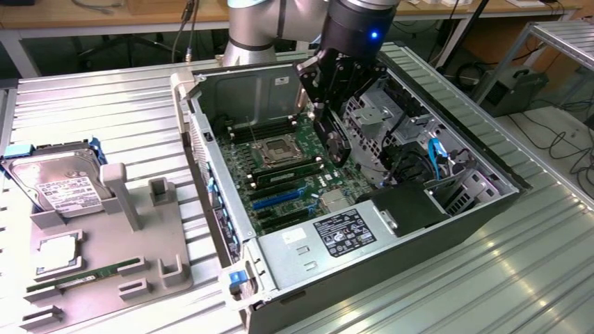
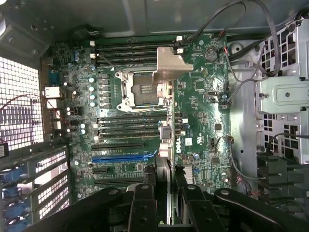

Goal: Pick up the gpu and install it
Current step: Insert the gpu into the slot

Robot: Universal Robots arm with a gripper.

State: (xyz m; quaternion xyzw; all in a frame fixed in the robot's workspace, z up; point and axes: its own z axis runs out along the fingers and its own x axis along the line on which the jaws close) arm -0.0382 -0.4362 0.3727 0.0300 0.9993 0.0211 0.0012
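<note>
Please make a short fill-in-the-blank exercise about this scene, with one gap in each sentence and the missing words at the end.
1. The gripper is closed on the thin dark expansion card with a silver bracket, the gpu, above the green ____ in the open metal computer case.
2. The boxy silver hard drive with a white label rests on the grey holder, to the exterior view's ____ of the case.
3. The long narrow green memory stick lies ____ the case, on that holder.
Missing words: motherboard; left; outside.
</note>
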